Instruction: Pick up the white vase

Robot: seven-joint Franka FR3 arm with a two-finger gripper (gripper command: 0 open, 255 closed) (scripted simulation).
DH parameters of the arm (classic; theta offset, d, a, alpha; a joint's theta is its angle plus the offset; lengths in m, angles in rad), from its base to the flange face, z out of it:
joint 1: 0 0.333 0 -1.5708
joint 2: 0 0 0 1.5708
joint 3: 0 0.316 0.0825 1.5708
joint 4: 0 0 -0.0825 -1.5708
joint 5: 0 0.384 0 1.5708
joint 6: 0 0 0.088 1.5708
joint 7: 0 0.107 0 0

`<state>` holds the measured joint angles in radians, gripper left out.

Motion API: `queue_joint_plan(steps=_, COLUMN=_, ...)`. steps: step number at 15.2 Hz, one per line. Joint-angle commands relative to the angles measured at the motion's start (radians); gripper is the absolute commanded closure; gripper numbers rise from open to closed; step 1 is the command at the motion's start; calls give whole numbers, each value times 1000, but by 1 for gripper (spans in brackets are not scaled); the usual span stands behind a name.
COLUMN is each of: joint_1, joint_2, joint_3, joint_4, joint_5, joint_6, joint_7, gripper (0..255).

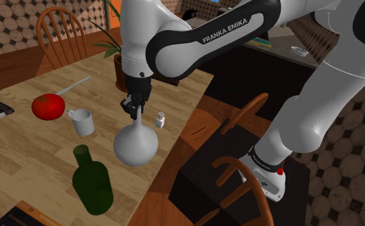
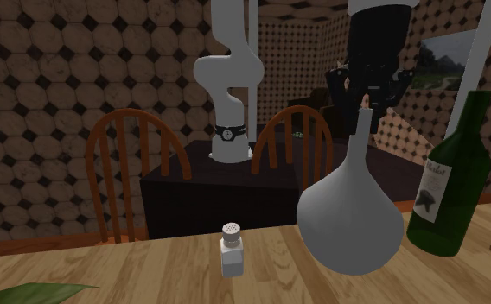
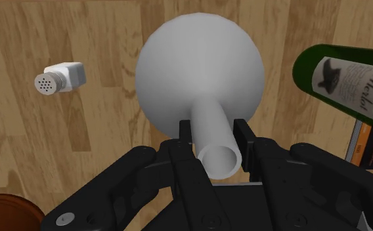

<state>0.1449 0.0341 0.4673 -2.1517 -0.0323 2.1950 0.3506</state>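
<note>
Closest, black gripper [image 3: 213,134], fingers [image 3: 180,141] pressed against either side of the pale grey-white vase [image 3: 198,72], on its narrow neck just below the open mouth. Held so, round belly directly beneath the claw, neck up and slightly tilted, over the wooden table [image 1: 20,160]; contact between belly and tabletop not discernible. Just beside the vase, toward the table edge, small white shaker [image 3: 60,77]. Near the vase's other side, upright green wine bottle [image 3: 343,79]. Farther from the vase, white mug [image 1: 81,121], then a red fruit [image 1: 47,106].
</note>
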Motion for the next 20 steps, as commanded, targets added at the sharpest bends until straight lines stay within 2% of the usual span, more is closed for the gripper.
queue_joint_plan(steps=1, joint_1=0, joint_2=1, joint_3=0, joint_4=-1, joint_5=0, joint_6=0, joint_7=0, gripper=255)
queue_joint_plan(steps=3, joint_1=0, joint_2=2, joint_3=0, joint_4=0, joint_5=-1, joint_6=0, joint_7=0, gripper=255)
queue_joint_plan(steps=18, joint_1=-5, joint_2=-80, joint_3=-5, joint_4=123, joint_5=43, joint_6=-196, joint_7=-33, gripper=255)
queue_joint_plan(steps=20, joint_1=-5, joint_2=-80, joint_3=-5, joint_4=125, joint_5=43, joint_6=-198, joint_7=-33, gripper=255)
